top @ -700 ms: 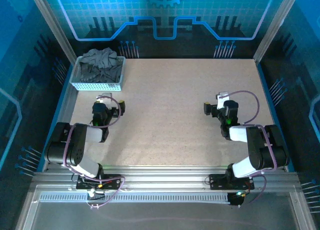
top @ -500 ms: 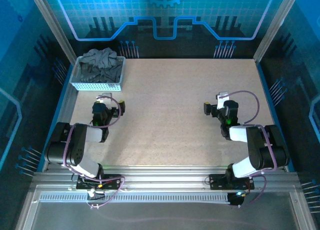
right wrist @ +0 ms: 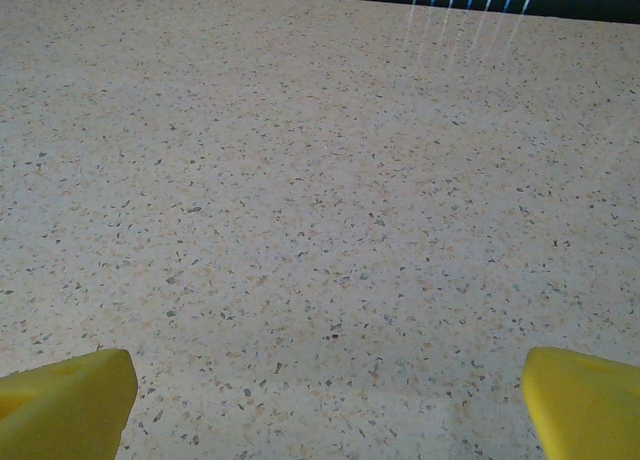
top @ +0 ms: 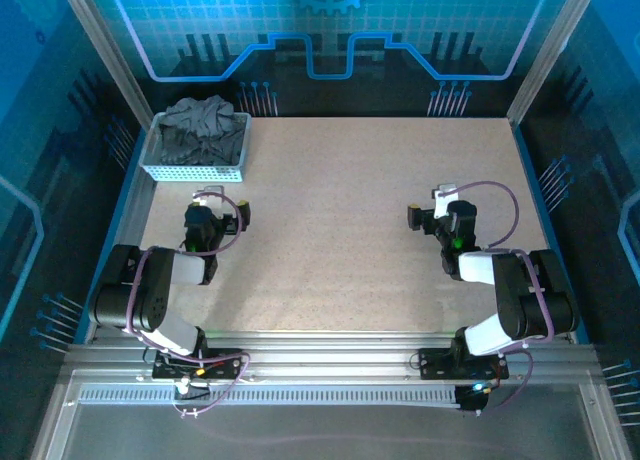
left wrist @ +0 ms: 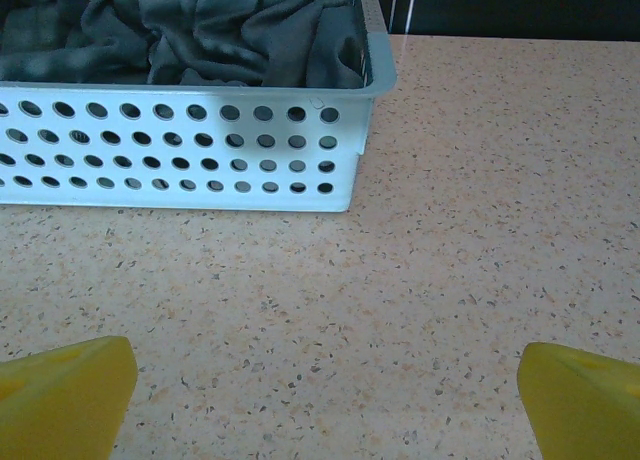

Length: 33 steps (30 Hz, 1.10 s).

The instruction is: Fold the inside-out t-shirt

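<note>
- Cloth of the inside-out t-shirt (top: 203,130) was seen crumpled into a dark grey heap inside the light blue mesh basket (top: 193,169), at the far left corner of the surface (top: 370,200).
- The heap was spread along the basket's longer side, which ran left to right by the far edge. Through the folds, no collar, hem or sleeve could be made out, so the way the shirt pointed could not be told.
- Some folds were raised above the basket's rim (left wrist: 376,55).
- The jaws of the left arm (top: 150,290) were held wide open and empty, low over the surface just in front of the basket's perforated wall. Their yellow fingertips (left wrist: 62,392) were set far apart.
- The jaws of the right arm (top: 512,292) were likewise spread wide with nothing between them, over bare speckled surface well apart from the basket.
</note>
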Available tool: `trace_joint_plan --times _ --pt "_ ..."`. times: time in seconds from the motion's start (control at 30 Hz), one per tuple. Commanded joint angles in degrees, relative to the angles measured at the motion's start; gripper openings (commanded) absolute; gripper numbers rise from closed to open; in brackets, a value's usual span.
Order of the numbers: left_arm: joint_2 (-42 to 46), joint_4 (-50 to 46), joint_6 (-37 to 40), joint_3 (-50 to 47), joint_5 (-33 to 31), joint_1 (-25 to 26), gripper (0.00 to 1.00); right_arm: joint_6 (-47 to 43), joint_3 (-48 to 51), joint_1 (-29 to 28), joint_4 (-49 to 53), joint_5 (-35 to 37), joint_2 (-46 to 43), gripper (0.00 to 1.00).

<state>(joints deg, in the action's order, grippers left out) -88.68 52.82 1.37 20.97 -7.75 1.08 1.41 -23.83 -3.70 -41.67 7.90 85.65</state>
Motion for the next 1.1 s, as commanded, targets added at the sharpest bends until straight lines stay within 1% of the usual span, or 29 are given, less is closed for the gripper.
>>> trace_joint_plan --times 0.0,0.37,0.4,0.5,0.57,0.63,0.7,0.77,0.8,0.83,0.87,0.93,0.97,1.0,1.07 --pt "-0.3 0.8 -1.3 0.7 -0.4 0.1 0.99 -0.7 -0.3 0.0 -2.8 -0.6 0.5 1.0" --pt "-0.2 1.5 -1.2 0.3 -0.4 0.1 0.99 -0.7 -0.3 0.0 -2.8 -0.5 0.5 1.0" --pt "-0.1 3.1 -0.8 -0.6 -0.1 0.2 0.99 -0.8 -0.2 0.0 -2.9 -0.6 0.5 1.0" --pt "0.9 14.1 0.3 -6.9 1.7 0.7 0.99 -2.8 -0.4 -0.5 -2.6 -4.1 0.5 1.0" --pt "1.4 21.3 0.5 -10.6 1.4 0.9 0.99 -3.7 1.0 -1.6 -4.6 -3.3 -0.2 1.0" --pt "3.1 24.5 0.6 -13.2 0.8 1.2 0.99 -4.5 2.2 -2.2 -5.8 -3.1 -1.3 1.0" --pt "7.1 25.1 1.5 -15.3 -0.5 2.0 0.99 -4.8 3.6 -2.4 -7.3 -3.0 -2.8 1.0" --pt "14.4 21.3 1.8 -16.7 -0.7 2.9 0.99 -5.7 4.9 -3.3 -7.9 -2.8 -4.8 1.0" --pt "18.4 18.0 1.5 -16.8 -0.6 3.2 0.99 -6.2 5.3 -3.8 -7.3 -2.7 -6.1 1.0" --pt "23.7 12.1 0.8 -16.3 -0.3 3.4 0.99 -6.8 5.1 -4.3 -5.5 -2.7 -7.8 1.0" --pt "30.2 3.3 0.4 -14.7 0.0 3.6 0.99 -7.5 4.2 -5.0 -1.1 -3.0 -10.6 1.0" --pt "39.3 -15.5 -1.3 -8.9 0.0 3.9 0.99 -7.4 1.4 -6.2 8.8 -2.6 -15.6 1.0" --pt "42.7 -22.5 -2.4 -6.1 -0.1 4.1 0.99 -6.8 0.4 -6.8 12.8 -2.6 -18.0 1.0" --pt "45.1 -26.5 -3.9 -4.3 0.2 4.3 0.99 -5.6 -0.7 -7.2 16.0 -2.3 -20.4 1.0" --pt "48.7 -30.7 -7.6 -1.6 1.3 4.3 0.99 -2.3 -3.4 -7.5 22.7 -3.3 -25.0 1.0"
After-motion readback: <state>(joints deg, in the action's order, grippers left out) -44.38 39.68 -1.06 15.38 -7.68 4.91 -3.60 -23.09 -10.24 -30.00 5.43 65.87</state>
